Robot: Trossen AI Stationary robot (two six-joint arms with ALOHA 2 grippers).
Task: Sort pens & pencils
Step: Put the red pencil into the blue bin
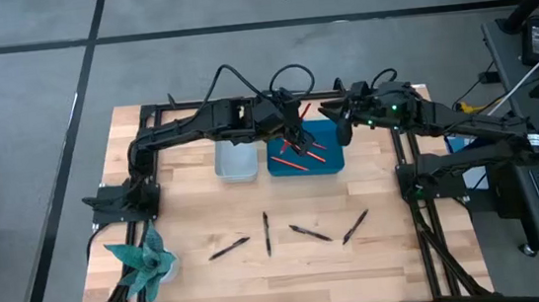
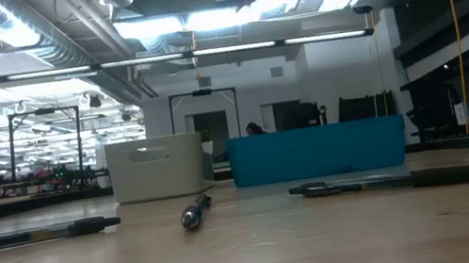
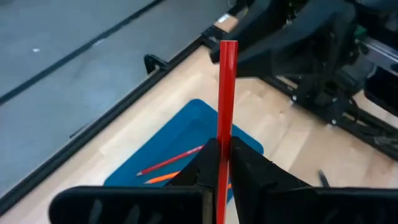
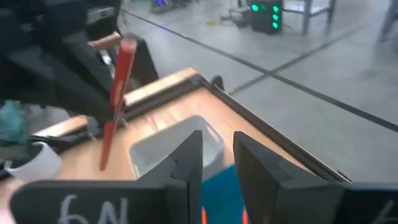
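I am looking from the near edge of the table [image 1: 183, 184] outward. Four pens [image 1: 266, 233] are still lying loose in a rough row on the wood nearest me, well apart from both bins, so I judge most of the sorting is left. Farther back, the white bin [image 1: 236, 161] is sitting just beside the blue bin [image 1: 305, 155]; I cannot tell whether anything lies in the white one. A few red and orange pencils [image 1: 302, 158] are already lying in the blue bin, so that part is under way. Above the blue bin my left fingers [image 3: 221, 163] are pinching a red pencil [image 3: 226, 99], holding it upright and not yet dropping it. My right fingers [image 4: 217, 163] are standing slightly spread with nothing between them, hovering just beyond the blue bin's far right corner, waiting
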